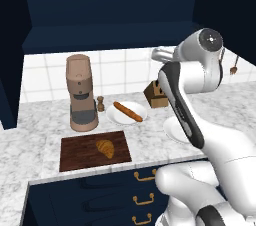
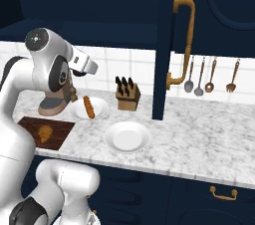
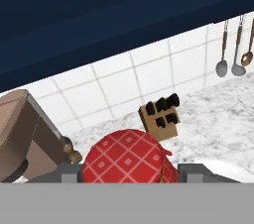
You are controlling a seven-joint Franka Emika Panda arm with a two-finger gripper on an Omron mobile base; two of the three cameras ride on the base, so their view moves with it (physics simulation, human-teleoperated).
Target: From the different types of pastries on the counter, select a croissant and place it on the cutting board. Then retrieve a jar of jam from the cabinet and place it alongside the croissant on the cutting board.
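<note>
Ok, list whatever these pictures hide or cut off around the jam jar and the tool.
- Jar of jam: hand view, lower part hidden behind the gripper; its body is hidden beneath the checked top.
- Tool: left base view, hidden behind the arm's upper joint.
- Cutting board: right base view, left part hidden behind the arm.
- Croissant: right base view, ridges too small to make out.

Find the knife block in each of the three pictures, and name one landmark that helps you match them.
Left base view: the knife block stands right of centre, by the backsplash, partly behind the arm.
Right base view: it stands centre, behind the two plates.
Hand view: it is right of centre, above the red jar.
Shared landmark: the brown coffee machine to its left.
</note>
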